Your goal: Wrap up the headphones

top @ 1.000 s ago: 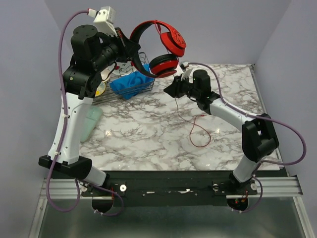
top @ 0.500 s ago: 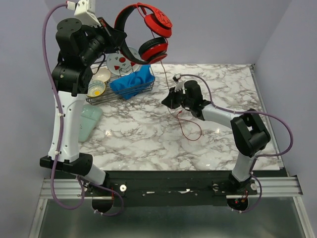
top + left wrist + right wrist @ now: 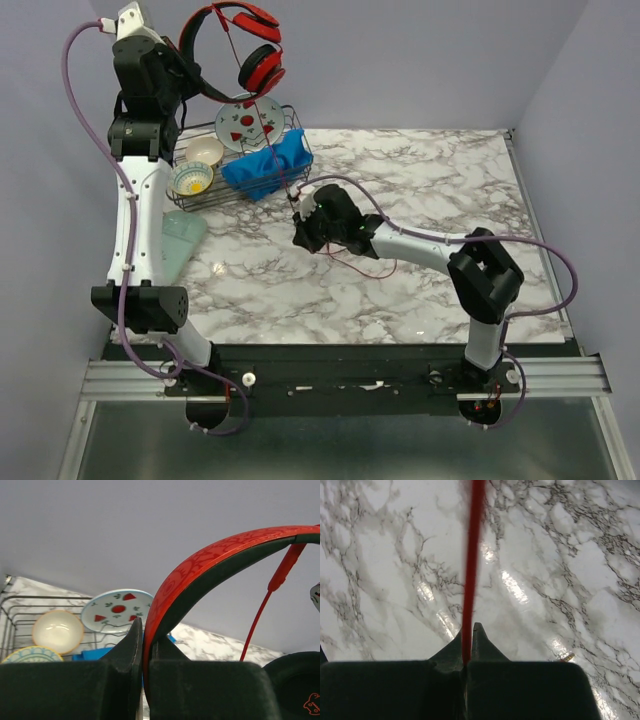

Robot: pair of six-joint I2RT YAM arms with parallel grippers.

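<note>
The red headphones (image 3: 240, 40) hang high at the back left, above the dish rack. My left gripper (image 3: 187, 68) is shut on their black-lined headband (image 3: 225, 555), which sits pinched between the fingertips of the left gripper (image 3: 145, 630). One black ear pad (image 3: 295, 680) shows at the lower right of the left wrist view. The thin red cable (image 3: 285, 170) runs down from the cups to my right gripper (image 3: 300, 228), low over the marble in front of the rack. The right gripper (image 3: 469, 632) is shut on the cable (image 3: 472, 555). Slack cable (image 3: 350, 262) loops on the table; its plug (image 3: 566, 657) lies there.
A wire dish rack (image 3: 190, 205) at the back left holds a watermelon-patterned plate (image 3: 250, 122), two bowls (image 3: 205, 151) (image 3: 190, 179) and a blue insert (image 3: 265, 165). A pale green object (image 3: 180, 245) lies on the marble by the left arm. Grey walls enclose the back and sides.
My left arm swung the headphones to the left. My right gripper travelled left across the table toward the rack and closed on the cable, drawing it taut.
</note>
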